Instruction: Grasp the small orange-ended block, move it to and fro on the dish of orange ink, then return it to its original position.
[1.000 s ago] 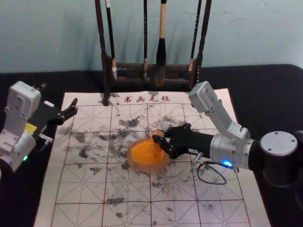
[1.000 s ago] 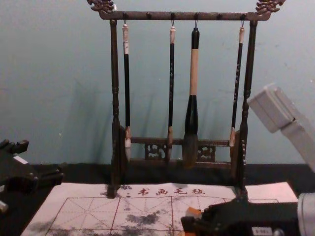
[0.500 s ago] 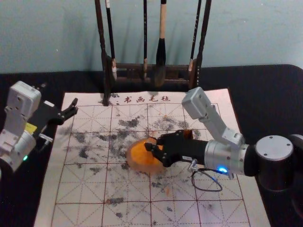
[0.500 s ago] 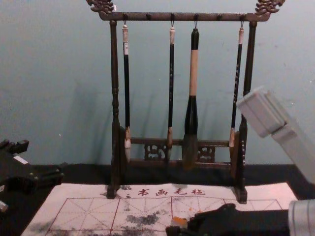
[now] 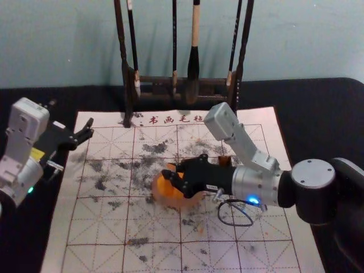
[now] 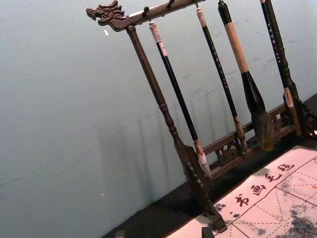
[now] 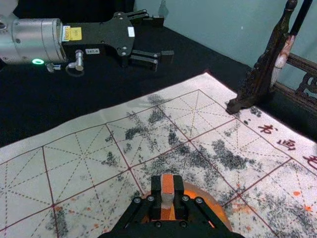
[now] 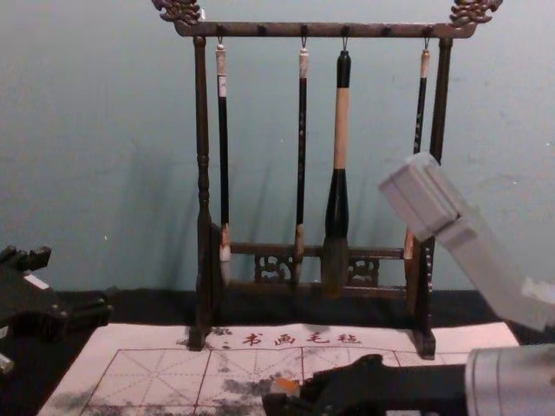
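Presently, orange-ended block: is being held over the far-left part of the dish.
Right gripper: block is being clamped, long axis seemingly crossing the fingers.
Stroke: leftward travel is probably being called for.
Left gripper: is being parked left, fingers apart.

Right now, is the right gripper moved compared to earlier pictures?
Yes, in the head view the right gripper has moved toward the robot's left across the dish, its fingertips now left of the dish's middle.
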Tool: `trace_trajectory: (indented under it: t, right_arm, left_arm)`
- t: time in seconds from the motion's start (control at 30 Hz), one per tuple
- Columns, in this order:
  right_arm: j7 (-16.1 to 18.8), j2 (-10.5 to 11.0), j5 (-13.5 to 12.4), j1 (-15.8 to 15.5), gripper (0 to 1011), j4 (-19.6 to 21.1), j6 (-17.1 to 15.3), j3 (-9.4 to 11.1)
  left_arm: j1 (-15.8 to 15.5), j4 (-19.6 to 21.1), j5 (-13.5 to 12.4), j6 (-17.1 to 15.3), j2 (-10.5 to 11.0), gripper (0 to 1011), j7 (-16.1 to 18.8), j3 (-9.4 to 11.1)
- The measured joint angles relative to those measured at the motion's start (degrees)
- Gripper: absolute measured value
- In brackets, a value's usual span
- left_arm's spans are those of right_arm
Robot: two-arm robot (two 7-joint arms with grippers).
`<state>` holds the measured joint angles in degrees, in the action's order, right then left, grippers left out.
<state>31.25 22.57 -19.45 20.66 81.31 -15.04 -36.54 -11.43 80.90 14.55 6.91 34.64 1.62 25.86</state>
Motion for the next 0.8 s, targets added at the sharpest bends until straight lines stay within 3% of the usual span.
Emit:
trace_trajectory:
  t: [0.4, 0.8]
  right_arm:
    - [-0.97, -1.85, 0.89, 1.83, 108, -3.14, 0.4, 0.06]
    - [-1.67, -1.64, 1.26, 1.81, 108, -3.37, 0.28, 1.29]
  left_arm:
    - [0.0, 0.0, 0.0, 0.0, 0.0, 1001, 0.0, 0.0]
    - [0.0, 0.0, 0.0, 0.0, 0.0, 1001, 0.0, 0.0]
